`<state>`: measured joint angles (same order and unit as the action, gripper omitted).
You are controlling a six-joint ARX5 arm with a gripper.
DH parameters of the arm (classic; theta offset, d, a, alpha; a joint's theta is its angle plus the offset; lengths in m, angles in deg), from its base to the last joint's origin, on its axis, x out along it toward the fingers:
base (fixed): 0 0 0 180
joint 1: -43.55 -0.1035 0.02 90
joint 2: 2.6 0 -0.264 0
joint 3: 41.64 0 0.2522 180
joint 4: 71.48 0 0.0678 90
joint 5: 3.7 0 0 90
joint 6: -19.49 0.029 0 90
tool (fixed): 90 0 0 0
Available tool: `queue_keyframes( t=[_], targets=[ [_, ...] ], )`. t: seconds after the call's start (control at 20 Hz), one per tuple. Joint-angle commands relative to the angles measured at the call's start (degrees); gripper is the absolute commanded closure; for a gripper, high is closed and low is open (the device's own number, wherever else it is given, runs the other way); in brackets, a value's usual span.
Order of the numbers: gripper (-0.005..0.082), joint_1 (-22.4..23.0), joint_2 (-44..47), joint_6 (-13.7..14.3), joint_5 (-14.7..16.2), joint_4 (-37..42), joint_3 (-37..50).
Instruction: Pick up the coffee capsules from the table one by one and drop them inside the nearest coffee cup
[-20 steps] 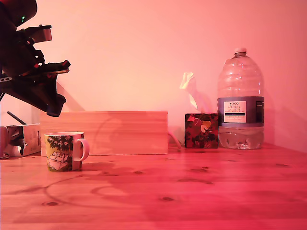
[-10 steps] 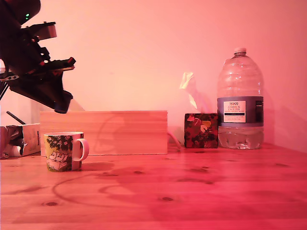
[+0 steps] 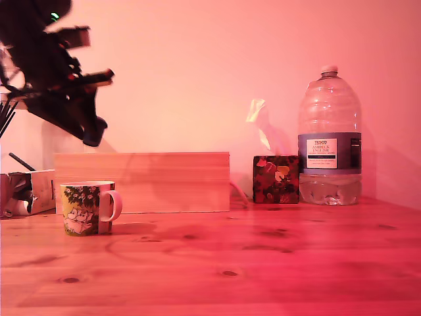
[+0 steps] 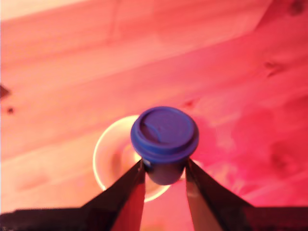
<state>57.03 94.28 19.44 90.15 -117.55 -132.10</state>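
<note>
The dark robot gripper [image 3: 92, 135] hangs high at the exterior view's left, above the small white ceramic mug with the leafy green-yellow print and loop handle [image 3: 89, 208]. From the wrist camera, the two black fingers [image 4: 129, 192] are closed in on a blue coffee capsule with a round flat lid [image 4: 164, 142], pinching its body from both sides. Straight beneath the capsule sits the white rim of the mug [image 4: 102, 159], seen from above, with the capsule overlapping its opening.

The mug stands on the broad pine tabletop with dark knots [image 3: 263, 263], glowing reddish-orange. Behind it lies a plain pale wooden plank box [image 3: 151, 181]. Off to the exterior view's right, a dark floral tissue cube [image 3: 275, 178] has a tissue poking up, and just beside it stands a large clear plastic water bottle [image 3: 329, 138]. Its label reads "TESCO"; the smaller print below is too fine to make out.
</note>
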Motion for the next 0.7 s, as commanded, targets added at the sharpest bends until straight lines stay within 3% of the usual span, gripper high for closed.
queue_keyframes(
  t=[0.0, 0.35, 0.65],
  targets=[
    [0.0604, -0.1, 2.9, 0.5, -1.2, -2.3, -2.2],
    [0.0604, -0.6, 11.6, 0.5, -2.1, -11.8, -13.7],
    [0.0604, -0.9, 13.8, 0.5, -2.1, -15.0, -14.7]
  ],
)
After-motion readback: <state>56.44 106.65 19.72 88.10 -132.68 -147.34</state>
